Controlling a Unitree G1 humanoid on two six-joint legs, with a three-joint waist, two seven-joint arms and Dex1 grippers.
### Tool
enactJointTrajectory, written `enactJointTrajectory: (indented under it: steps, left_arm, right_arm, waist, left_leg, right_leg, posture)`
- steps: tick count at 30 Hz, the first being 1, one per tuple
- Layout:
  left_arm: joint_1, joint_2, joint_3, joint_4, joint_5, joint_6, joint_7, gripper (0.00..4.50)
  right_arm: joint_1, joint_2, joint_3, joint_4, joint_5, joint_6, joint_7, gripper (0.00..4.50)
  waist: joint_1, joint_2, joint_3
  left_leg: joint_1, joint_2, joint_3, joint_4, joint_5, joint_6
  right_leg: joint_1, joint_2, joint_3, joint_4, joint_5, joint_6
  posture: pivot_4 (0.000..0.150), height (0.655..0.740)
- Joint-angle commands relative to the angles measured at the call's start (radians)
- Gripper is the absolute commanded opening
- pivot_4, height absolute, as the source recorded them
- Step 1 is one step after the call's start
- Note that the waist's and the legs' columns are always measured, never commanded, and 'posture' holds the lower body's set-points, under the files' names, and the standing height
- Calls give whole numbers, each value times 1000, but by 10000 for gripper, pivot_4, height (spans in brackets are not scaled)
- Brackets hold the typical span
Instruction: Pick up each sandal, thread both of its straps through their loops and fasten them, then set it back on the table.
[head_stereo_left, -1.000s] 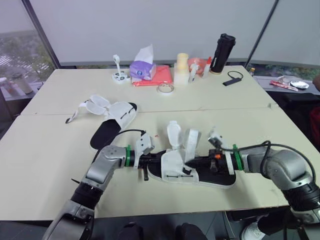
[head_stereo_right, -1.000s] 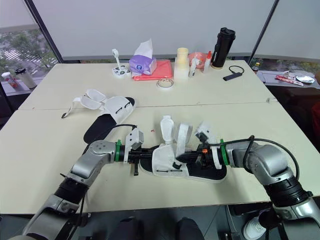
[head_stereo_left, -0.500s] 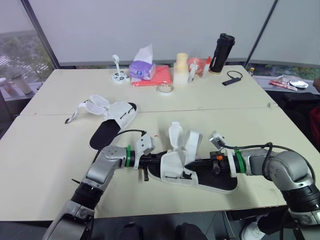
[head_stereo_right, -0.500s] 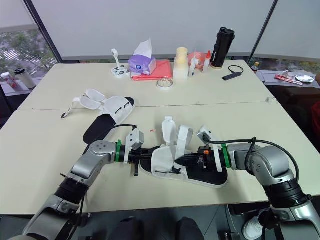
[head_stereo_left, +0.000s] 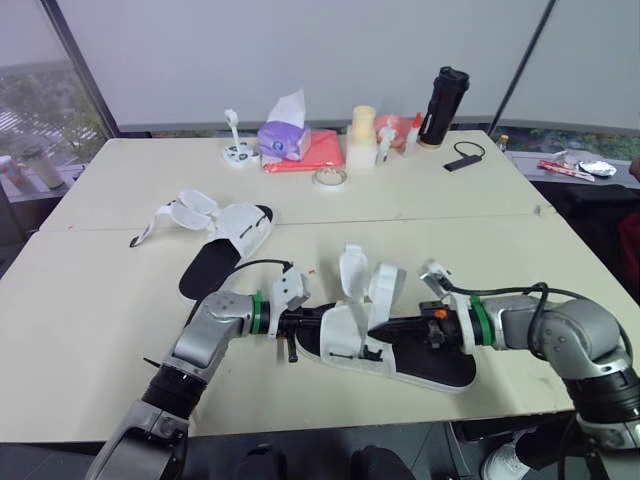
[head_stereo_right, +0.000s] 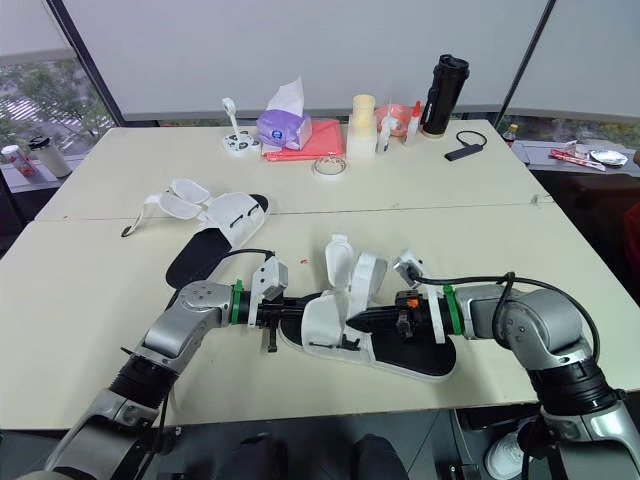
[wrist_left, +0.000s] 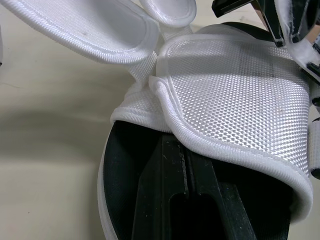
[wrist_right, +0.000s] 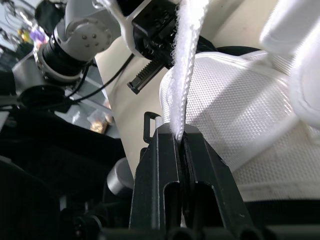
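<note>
While the right gripper clamps a white strap between its fingers, the left gripper, fingers closed together, sits tucked under the mesh front of the sandal.

No text, labels, brands or numbers legible on anything

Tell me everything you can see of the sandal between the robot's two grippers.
The sandal has a black footbed, a white sole rim and a white mesh-like upper. Its two padded white straps stand up, unfastened. It lies on the table near the front edge. The left gripper reaches under the upper from one end; the right gripper pinches one strap.
</note>
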Motion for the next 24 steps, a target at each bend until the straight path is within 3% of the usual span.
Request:
enactJointTrajectory:
  steps: [1, 9, 15, 24]
  left_arm:
    - [12, 7, -7, -14, 1, 10, 1, 0]
    - [33, 12, -11, -35, -2, 21, 3, 0]
    - [24, 2, -13, -24, 2, 22, 5, 0]
    - [15, -2, -11, -11, 3, 19, 4, 0]
  right_arm:
    - [-8, -6, 20, -78, -31, -65, 22, 460]
    - [29, -30, 2, -180, -38, -108, 37, 460]
    - [100, -99, 74, -222, -120, -173, 77, 460]
    - [119, -67, 126, -202, -188, -199, 27, 460]
  waist:
    - [0, 0, 0]
    - [0, 0, 0]
    - [2, 0, 0]
    - [1, 0, 0]
  left_leg:
    - [0, 0, 0, 0, 0, 0]
    - [0, 0, 0, 0, 0, 0]
    - [0, 0, 0, 0, 0, 0]
    - [0, 0, 0, 0, 0, 0]
  right_leg:
    - [0, 0, 0, 0, 0, 0]
    - [0, 0, 0, 0, 0, 0]
    - [0, 0, 0, 0, 0, 0]
    - [0, 0, 0, 0, 0, 0]
  posture:
    - [1500, 7394]
    - [1500, 7394]
    - [1500, 7394]
    - [1500, 7394]
